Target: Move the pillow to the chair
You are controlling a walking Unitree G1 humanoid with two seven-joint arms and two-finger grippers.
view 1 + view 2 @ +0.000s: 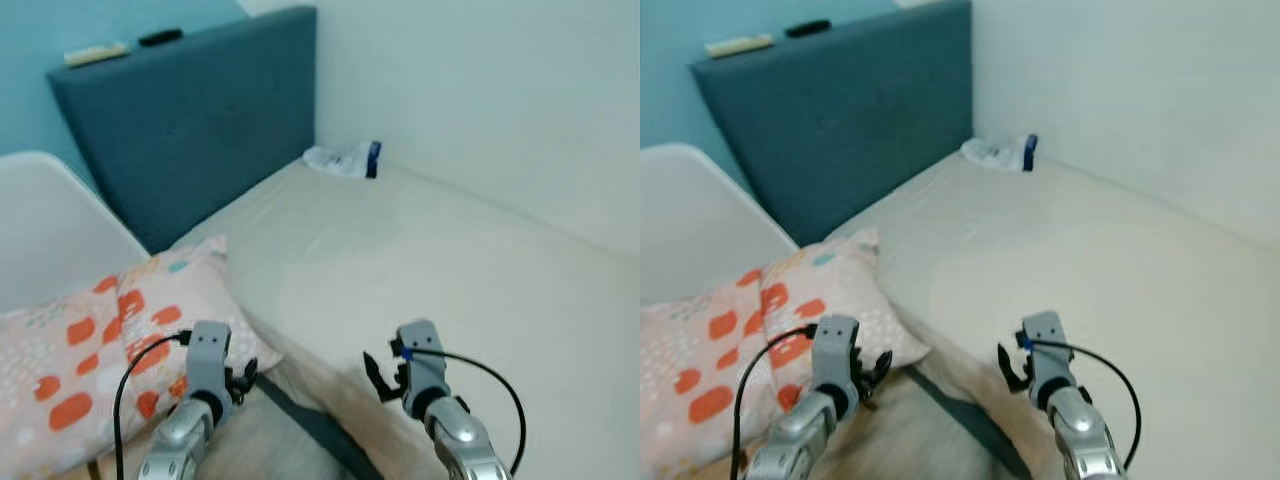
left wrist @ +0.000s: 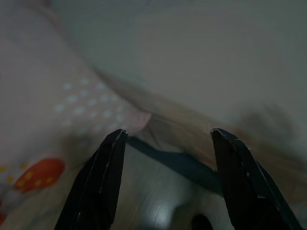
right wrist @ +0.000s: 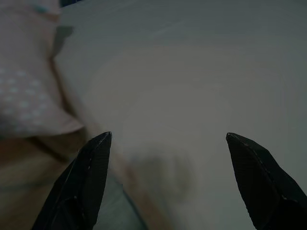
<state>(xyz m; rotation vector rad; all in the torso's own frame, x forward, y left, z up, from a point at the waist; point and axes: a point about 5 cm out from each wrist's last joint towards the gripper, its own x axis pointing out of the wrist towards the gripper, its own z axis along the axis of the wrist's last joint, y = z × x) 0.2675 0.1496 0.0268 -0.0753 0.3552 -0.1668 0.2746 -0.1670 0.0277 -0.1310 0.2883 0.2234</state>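
Observation:
The pillow (image 1: 110, 340), pink with orange patches and white dots, lies at the lower left against the white chair back (image 1: 40, 230), its corner reaching toward the bed edge. My left gripper (image 1: 243, 380) hangs open just beside that corner, with nothing between its fingers; the left wrist view shows the pillow (image 2: 43, 110) past one finger. My right gripper (image 1: 378, 376) is open over the near edge of the bed (image 1: 430, 260), holding nothing. In the right wrist view the pillow corner (image 3: 29, 105) lies off to one side.
A blue headboard (image 1: 190, 120) stands behind the bed, with a pale flat object (image 1: 97, 53) and a black one (image 1: 160, 37) on top. A crumpled plastic packet (image 1: 345, 158) lies in the bed's far corner by the white wall. A dark frame strip (image 1: 310, 420) and wooden floor (image 1: 260, 445) are below.

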